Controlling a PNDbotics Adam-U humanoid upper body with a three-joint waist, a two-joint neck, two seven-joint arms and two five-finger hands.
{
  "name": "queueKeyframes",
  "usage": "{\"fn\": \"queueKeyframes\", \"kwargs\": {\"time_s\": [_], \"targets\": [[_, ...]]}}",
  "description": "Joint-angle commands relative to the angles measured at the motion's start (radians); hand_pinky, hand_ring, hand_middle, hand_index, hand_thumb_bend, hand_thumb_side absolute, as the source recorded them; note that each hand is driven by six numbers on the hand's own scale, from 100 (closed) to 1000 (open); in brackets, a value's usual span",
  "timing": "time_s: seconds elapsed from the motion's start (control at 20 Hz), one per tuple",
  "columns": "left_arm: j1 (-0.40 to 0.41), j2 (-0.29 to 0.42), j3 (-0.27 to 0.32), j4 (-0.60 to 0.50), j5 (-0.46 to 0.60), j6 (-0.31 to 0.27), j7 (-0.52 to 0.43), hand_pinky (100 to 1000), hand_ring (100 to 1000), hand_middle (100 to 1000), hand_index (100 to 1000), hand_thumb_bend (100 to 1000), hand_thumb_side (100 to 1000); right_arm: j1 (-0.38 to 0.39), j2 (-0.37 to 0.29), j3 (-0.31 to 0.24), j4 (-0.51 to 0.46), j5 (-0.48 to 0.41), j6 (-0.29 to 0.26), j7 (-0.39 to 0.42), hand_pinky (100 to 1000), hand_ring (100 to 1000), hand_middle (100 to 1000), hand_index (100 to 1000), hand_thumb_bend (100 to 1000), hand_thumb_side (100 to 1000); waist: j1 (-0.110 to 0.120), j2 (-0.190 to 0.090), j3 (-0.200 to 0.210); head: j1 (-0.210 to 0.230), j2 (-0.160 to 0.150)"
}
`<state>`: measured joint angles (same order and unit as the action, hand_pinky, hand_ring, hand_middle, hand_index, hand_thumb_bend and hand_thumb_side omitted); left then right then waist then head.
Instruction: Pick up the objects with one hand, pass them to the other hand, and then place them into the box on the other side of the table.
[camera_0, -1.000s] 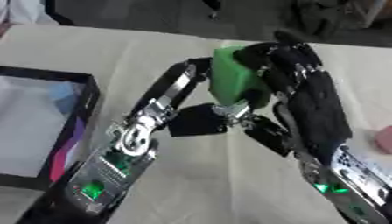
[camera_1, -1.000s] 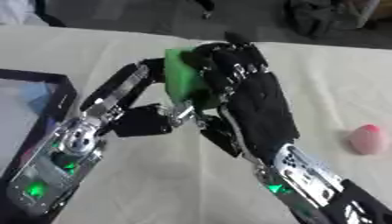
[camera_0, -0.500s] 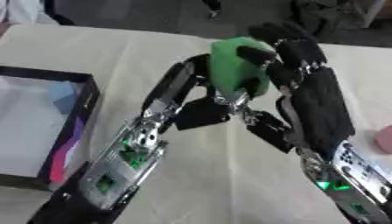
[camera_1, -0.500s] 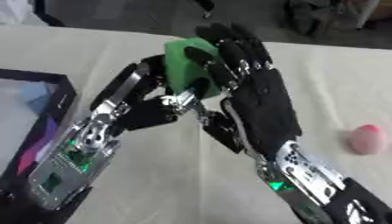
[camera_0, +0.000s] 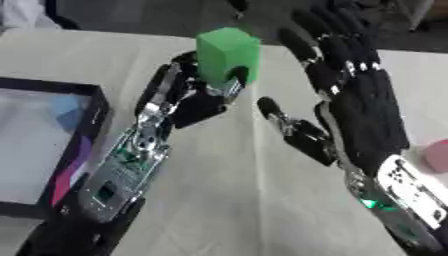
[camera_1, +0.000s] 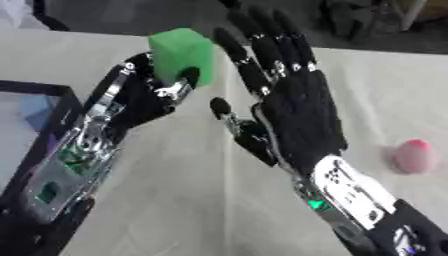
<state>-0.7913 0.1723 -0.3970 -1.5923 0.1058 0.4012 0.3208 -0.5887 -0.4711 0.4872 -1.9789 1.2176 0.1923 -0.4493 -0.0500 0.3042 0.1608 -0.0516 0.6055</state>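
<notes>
Your left hand (camera_0: 188, 97) grips the green block (camera_0: 227, 55) at upper centre; your right hand (camera_1: 293, 112), just beside it, has its fingers (camera_1: 262, 47) spread open.

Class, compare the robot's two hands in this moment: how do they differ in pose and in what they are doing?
The left hand has its fingers curled round the green block; the right hand holds nothing. The left hand's fingers are bent; the right hand's are straight and spread, pointing up. The left hand touches the block; the right hand stands beside it with a gap between. Both are raised above the table.
</notes>
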Motion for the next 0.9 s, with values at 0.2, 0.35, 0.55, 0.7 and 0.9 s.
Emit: {"fn": "queueKeyframes", "kwargs": {"time_s": [0.2, 0.35, 0.55, 0.7, 0.9], "targets": [[0.000, 0.110, 0.097, -0.012, 0.000, -0.028, 0.080, 817, 836, 226, 411, 100, 407, 0.008, -0.025, -0.030, -0.021, -0.008, 0.039, -0.030, 923, 902, 875, 873, 443, 157, 0.015, -0.017, 0.002, -0.002, 0.006], [0.029, 0.178, 0.144, -0.029, -0.035, -0.045, 0.122, 814, 833, 238, 423, 100, 402, 0.030, -0.050, -0.081, -0.021, -0.037, 0.078, -0.067, 915, 893, 867, 861, 416, 130, 0.022, -0.017, 0.005, 0.000, 0.012], [0.091, 0.274, 0.216, -0.055, -0.089, -0.052, 0.178, 811, 831, 254, 439, 100, 407, 0.082, -0.087, -0.172, -0.021, -0.083, 0.137, -0.125, 889, 867, 843, 828, 379, 100, 0.025, -0.014, 0.004, 0.032, 0.016], [0.134, 0.350, 0.264, -0.059, -0.109, -0.030, 0.201, 807, 827, 263, 448, 100, 384, 0.132, -0.111, -0.248, -0.021, -0.128, 0.184, -0.163, 855, 839, 833, 807, 254, 100, 0.024, -0.013, 0.001, 0.061, 0.016], [0.180, 0.455, 0.311, -0.048, -0.101, 0.004, 0.201, 806, 828, 273, 458, 100, 335, 0.192, -0.129, -0.353, -0.021, -0.193, 0.248, -0.145, 826, 819, 834, 793, 100, 136, 0.019, -0.012, -0.006, 0.091, 0.011]]}}
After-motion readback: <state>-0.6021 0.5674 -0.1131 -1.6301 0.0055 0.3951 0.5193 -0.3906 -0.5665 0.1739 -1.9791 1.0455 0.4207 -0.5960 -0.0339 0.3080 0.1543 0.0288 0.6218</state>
